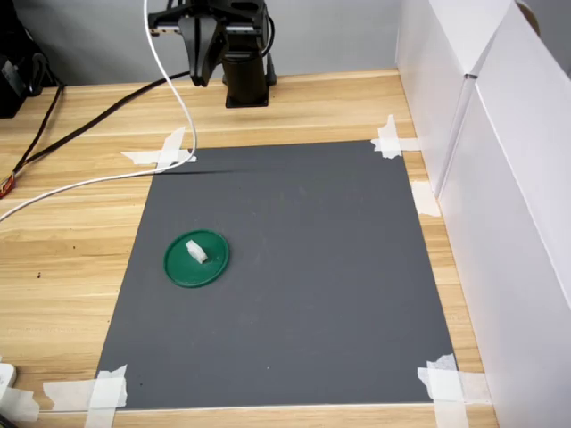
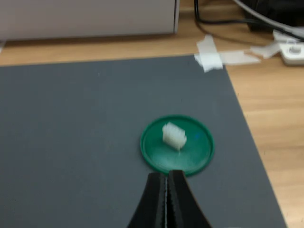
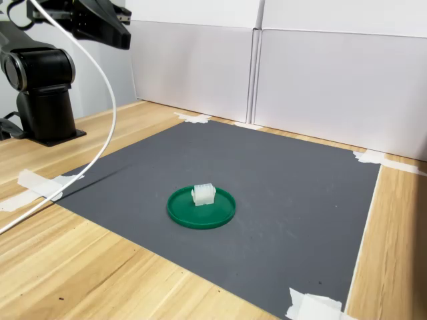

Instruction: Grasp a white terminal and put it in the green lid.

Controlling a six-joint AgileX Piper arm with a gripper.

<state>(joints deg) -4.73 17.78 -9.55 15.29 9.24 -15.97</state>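
The white terminal (image 1: 195, 251) (image 3: 203, 194) stands inside the green lid (image 1: 212, 267) (image 3: 200, 216), which lies flat on the dark grey mat toward the first exterior view's left. In the wrist view the terminal (image 2: 174, 135) sits near the lid's (image 2: 198, 142) middle, well beyond the fingertips. My gripper (image 2: 166, 175) is shut with its black fingers pressed together and nothing between them. It hangs high above the table near the arm's base (image 1: 202, 73) (image 3: 121, 35), far from the lid.
The grey mat (image 1: 312, 285) is taped at its corners to a wooden table. White panels (image 1: 500, 178) wall off the first exterior view's right. A white cable (image 1: 174, 98) hangs down near the gripper, and black cables trail across the wood.
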